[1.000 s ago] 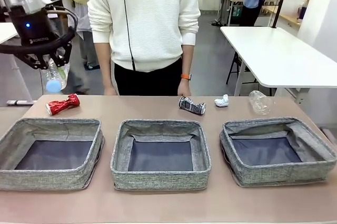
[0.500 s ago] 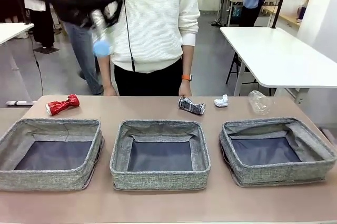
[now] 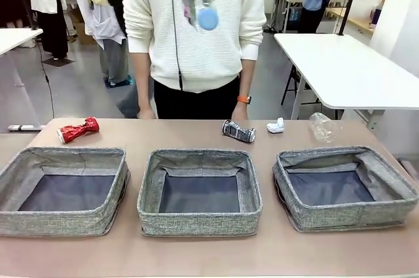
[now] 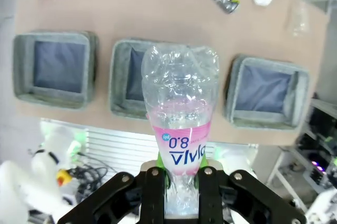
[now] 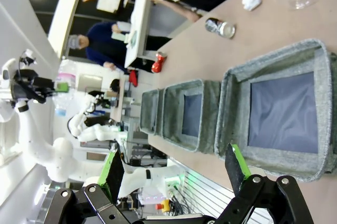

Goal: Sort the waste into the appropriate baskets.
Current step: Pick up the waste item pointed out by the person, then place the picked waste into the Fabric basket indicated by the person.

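Bottle (image 4: 180, 92): clear, dented, pink-labelled, blue-capped

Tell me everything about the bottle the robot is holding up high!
The bottle is clear, thin plastic, dented and looking empty, with a pink-purple label printed in blue and a blue cap pointing toward the front camera. The left end effector is shut on it by the label, squeezing from both sides. It hangs high in the air, roughly over the middle basket, in front of the person's white sweater, touching nothing else.
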Controlling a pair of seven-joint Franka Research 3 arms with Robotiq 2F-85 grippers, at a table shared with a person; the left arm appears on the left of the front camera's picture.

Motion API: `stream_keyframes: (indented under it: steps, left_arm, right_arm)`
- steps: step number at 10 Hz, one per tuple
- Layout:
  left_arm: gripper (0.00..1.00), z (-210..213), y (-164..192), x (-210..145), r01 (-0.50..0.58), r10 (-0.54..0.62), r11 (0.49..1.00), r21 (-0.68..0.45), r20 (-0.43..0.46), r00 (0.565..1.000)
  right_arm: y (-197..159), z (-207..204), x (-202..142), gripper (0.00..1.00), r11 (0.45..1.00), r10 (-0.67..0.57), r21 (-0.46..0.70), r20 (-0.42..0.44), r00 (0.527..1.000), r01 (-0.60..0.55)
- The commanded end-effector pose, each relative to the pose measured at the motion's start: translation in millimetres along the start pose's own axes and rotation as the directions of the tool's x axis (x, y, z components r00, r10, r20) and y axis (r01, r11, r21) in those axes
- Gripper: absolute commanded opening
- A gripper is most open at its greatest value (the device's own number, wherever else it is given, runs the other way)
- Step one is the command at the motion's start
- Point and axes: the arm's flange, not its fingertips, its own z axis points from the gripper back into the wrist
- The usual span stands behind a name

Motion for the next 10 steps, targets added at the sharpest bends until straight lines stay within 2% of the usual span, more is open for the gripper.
stream_keyframes:
  steps: [1, 3, 4, 10]
  left_arm:
    - [0.22, 17.4, -31.5, 8.4, 0.003, -0.003, 1.000, 0.012, -0.014, 1.000]
    - [0.22, 14.3, -43.6, 7.6, -0.010, 0.010, 1.000, -0.021, -0.019, 1.000]
    - [0.22, -8.6, -21.1, -0.4, 0.016, -0.016, 1.000, -0.009, -0.027, 1.000]
    - [0.22, -8.6, -21.1, -0.4, 0.016, -0.016, 1.000, -0.009, -0.027, 1.000]
  right_arm:
    - [0.9, -0.4, 2.2, 1.00, 0.999, 0.026, 0.020, 0.009, 1.000, -0.026]
    - [0.9, -0.4, 2.2, 1.00, 0.999, 0.026, 0.020, 0.009, 1.000, -0.026]
    - [0.9, -0.4, 2.2, 1.00, 0.999, 0.026, 0.020, 0.009, 1.000, -0.026]
    - [0.9, -0.4, 2.2, 1.00, 0.999, 0.026, 0.020, 0.009, 1.000, -0.026]
